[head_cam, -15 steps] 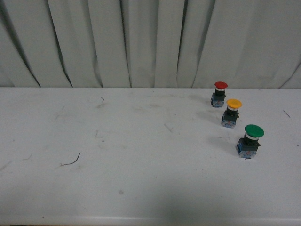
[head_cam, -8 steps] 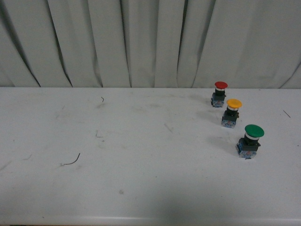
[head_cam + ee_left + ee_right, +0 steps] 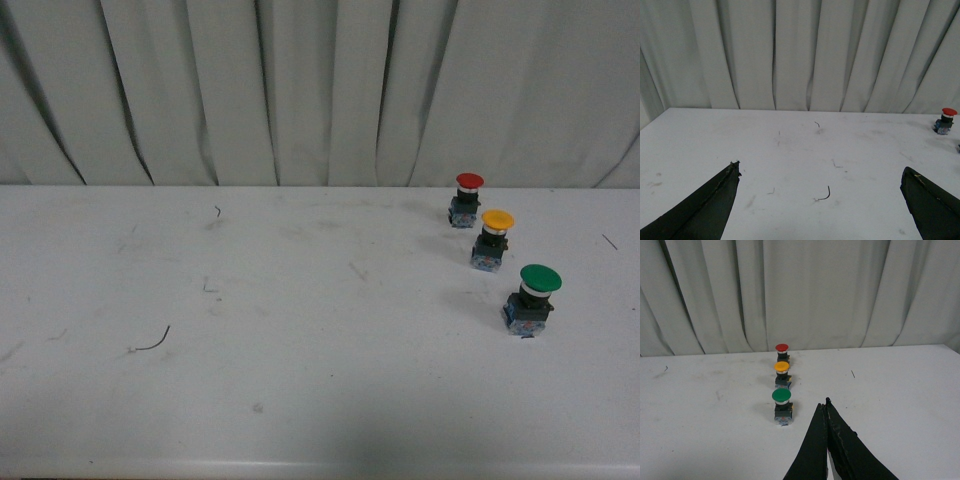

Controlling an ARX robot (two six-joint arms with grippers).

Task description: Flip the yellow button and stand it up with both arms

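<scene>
Front view: no arm shows; the table (image 3: 300, 400) carries three buttons in a slanting row at the right, each upright with cap on top; the red button (image 3: 467, 198) lies farthest, the yellow button (image 3: 492, 238) between, the green button (image 3: 531, 298) nearest; all stand just beside one another without touching; a bit of dark wire (image 3: 152, 342) lies well apart on the left; a curtain (image 3: 300, 90) hangs behind; no containers are in view, so nothing is held in any.

Left wrist view: the left gripper (image 3: 820, 207) has its fingers spread wide, nothing between them, over bare table far from the row; only the red button (image 3: 945, 120) shows at the edge here.

Right wrist view: the right gripper (image 3: 826, 407) has its fingers pressed together, holding nothing; it sits near the green button (image 3: 782, 405), with the yellow button (image 3: 782, 373) beyond it and the red button (image 3: 782, 352) last.

I judge the task at its very start, in the approach step; nothing is grasped yet. The next move likely calls for the right fingers to part and reach past the green cap to the yellow one without knocking its neighbours, while the left arm comes across to help turn it.
</scene>
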